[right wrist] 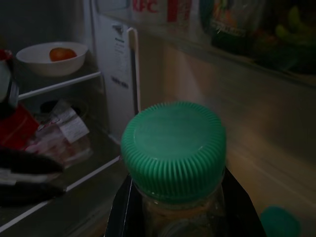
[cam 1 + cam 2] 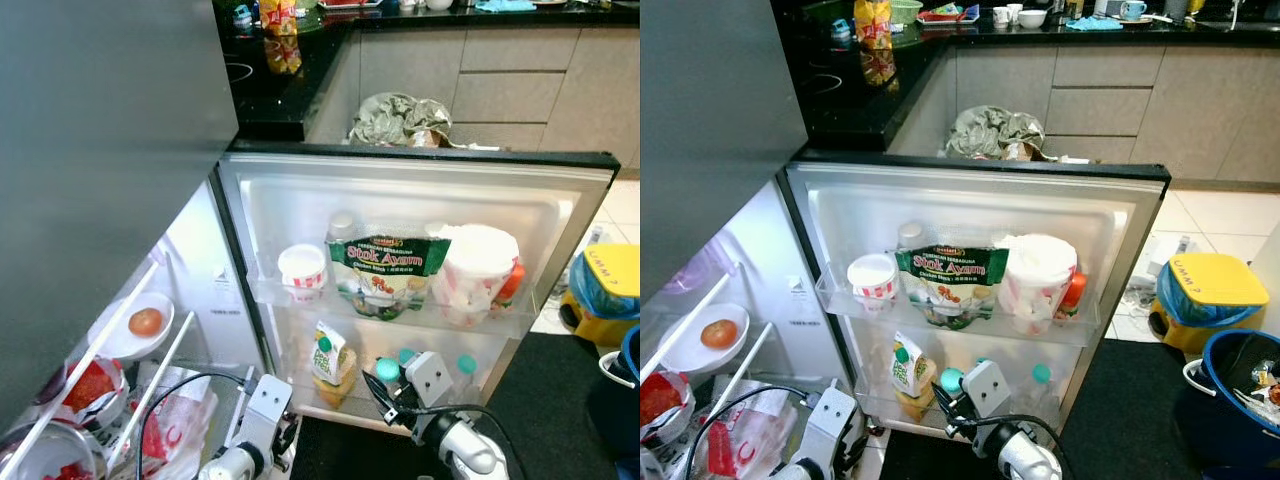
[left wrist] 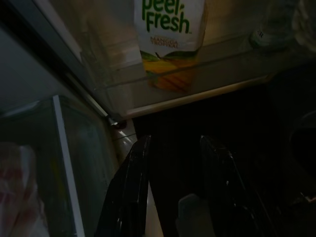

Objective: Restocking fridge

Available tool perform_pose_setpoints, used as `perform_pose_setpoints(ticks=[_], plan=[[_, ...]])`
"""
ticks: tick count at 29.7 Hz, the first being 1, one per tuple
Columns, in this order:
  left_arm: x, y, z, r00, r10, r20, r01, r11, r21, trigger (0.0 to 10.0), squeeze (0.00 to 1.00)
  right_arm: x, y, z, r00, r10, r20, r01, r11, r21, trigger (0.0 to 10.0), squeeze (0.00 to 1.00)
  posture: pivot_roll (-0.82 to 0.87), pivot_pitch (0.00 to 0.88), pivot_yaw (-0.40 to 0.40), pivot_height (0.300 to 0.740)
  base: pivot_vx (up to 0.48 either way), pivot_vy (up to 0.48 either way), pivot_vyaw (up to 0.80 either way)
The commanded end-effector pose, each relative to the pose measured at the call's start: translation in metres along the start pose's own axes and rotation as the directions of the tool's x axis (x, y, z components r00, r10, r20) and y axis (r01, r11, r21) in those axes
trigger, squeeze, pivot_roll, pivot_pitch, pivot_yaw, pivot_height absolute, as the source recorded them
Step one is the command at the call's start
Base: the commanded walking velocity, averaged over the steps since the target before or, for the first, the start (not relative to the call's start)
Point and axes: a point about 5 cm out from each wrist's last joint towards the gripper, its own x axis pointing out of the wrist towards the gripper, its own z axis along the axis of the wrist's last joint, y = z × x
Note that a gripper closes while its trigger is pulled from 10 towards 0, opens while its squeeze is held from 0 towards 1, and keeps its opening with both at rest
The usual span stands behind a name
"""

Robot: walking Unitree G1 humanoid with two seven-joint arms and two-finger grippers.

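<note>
Here, the right gripper (image 1: 173, 217) is clamped on a green-capped jar (image 1: 174, 158), one black finger on each side of the glass below the lid. The jar stands upright in the grip, its long axis vertical. Landmark: the lower door shelf (image 2: 330, 405) of the open fridge door. Seen from the head, the jar's cap sits level with that shelf, just in front of it, beside the mango juice carton (image 2: 331, 362) and short of the other green-capped bottles (image 2: 466, 366) further along. Whether the jar's base already rests in the shelf I cannot tell.

The left gripper (image 3: 173, 163) hangs low outside the shelf, below the carton end, fingers parted and empty.

Judgement: the right arm is the nearer one and already carries the load. The move turns on the gap between carton and bottles. The jar lies in front of that gap, so it needs to go up over the shelf's front edge first, then inward, kept upright.
</note>
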Motion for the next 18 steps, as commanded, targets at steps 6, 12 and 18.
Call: perform_pose_setpoints(ticks=[6, 12, 18], plan=[[-0.004, 0.003, -0.007, 1.000, 0.001, -0.025, -0.001, 1.000, 0.004, 10.0, 0.00, 0.011, -0.002, 0.016, 0.998, -0.017, 0.064, 0.016, 1.000, 0.021, 10.0, 0.00, -0.06, 0.033, 0.032, 0.635, 0.000, 0.000, 0.00], [-0.007, 0.010, -0.006, 1.000, -0.003, -0.010, 0.003, 1.000, 0.025, 10.0, 0.00, 0.018, -0.006, 0.024, 0.996, -0.037, 0.084, 0.036, 0.999, 0.009, 10.0, 0.00, -0.02, 0.082, 0.040, 0.635, 0.000, 0.000, 0.00], [-0.012, 0.020, 0.000, 1.000, -0.008, 0.029, 0.007, 0.999, 0.048, 10.0, 0.00, 0.022, -0.005, 0.028, 0.994, -0.034, 0.101, 0.037, 0.999, -0.027, 10.0, 0.00, 0.02, 0.158, 0.058, 0.635, 0.000, 0.000, 0.00]])
